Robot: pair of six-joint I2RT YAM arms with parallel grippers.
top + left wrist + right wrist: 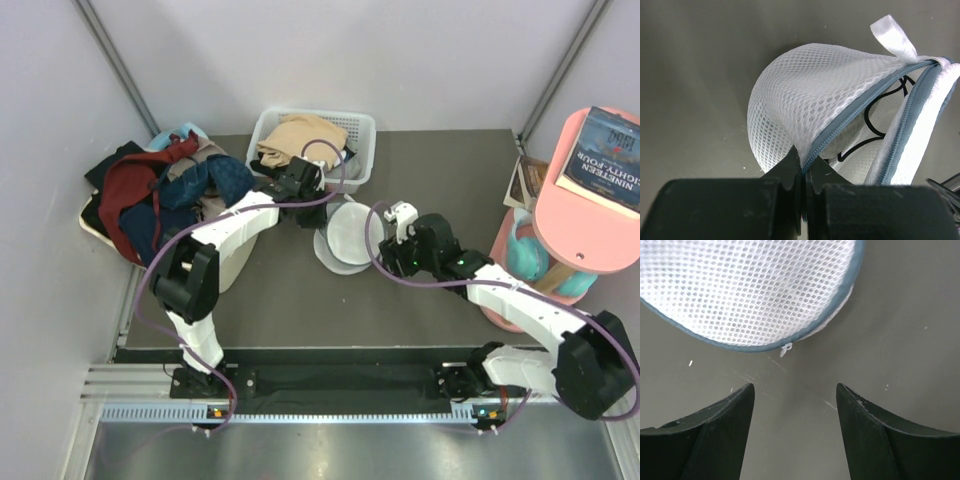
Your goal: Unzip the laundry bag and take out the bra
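Laundry bag (345,238), round white mesh pouch with grey zipper: mid-worktop, beside white slotted plastic basket (365,150) at far edge. Left pincer (802,162) clamped on the part-open zipper seam. Right pincer (795,390) apart, empty, near rim. Step: unzipping. Next, probably: right braces rim, left pulls zipper round.

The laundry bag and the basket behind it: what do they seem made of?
Laundry bag: soft white mesh, probably synthetic, matte; open honeycomb holes show. Zipper: grey-blue woven tape, it seems. Basket: white hard plastic, likely, judging by its moulded slotted walls.
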